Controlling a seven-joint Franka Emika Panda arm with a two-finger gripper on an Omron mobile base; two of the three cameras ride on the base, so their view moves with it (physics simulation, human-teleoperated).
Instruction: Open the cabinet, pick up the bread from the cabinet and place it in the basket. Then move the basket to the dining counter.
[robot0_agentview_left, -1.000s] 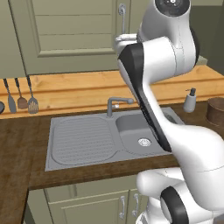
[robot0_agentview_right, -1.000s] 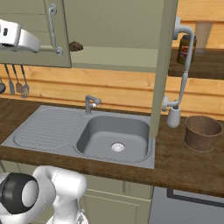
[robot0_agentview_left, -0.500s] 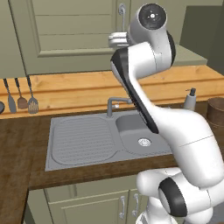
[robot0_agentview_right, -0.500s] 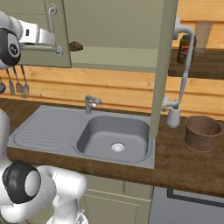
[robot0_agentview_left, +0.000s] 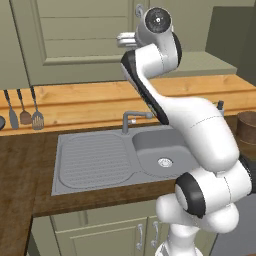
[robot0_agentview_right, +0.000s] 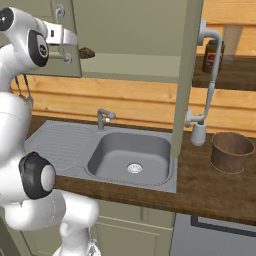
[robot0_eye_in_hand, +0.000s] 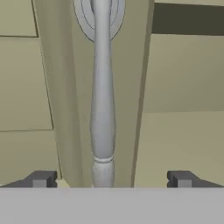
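One gripper (robot0_eye_in_hand: 111, 179), fingers spread wide, one dark tip to each side of the silver bar handle (robot0_eye_in_hand: 102, 100) of the left cabinet door (robot0_agentview_left: 85, 37); nothing pinched.

Change since the earlier frames: the arm's upper joints have swung round, so the hand, earlier at the left edge of the right base view and short of the door, has come up to the handle (robot0_agentview_right: 61, 37). The gripper was as wide then as now.

Cabinet (robot0_agentview_right: 135, 35): sage green, mounted above the sink. Left door closed or nearly so; right door (robot0_agentview_right: 186, 80) swung out edge-on toward the camera, its curved handle (robot0_agentview_right: 210, 75) facing right. Both unchanged.

Bread (robot0_agentview_right: 86, 52): small dark brown lump on the cabinet shelf, just right of the left door's edge, untouched and in the same spot.

Basket (robot0_agentview_right: 231, 151): round, brown, woven, upright on the dark wood table (robot0_agentview_right: 210, 185) to the right of the sink (robot0_agentview_right: 131, 155); not moved.

Other items, all as before: tap (robot0_agentview_right: 103, 118) behind the basin; soap bottle (robot0_agentview_right: 198, 134) between sink and basket; dark jar with label (robot0_agentview_right: 213, 56) on a shelf beyond the open door; three utensils (robot0_agentview_left: 25, 110) hanging on the wood-panelled wall at left.
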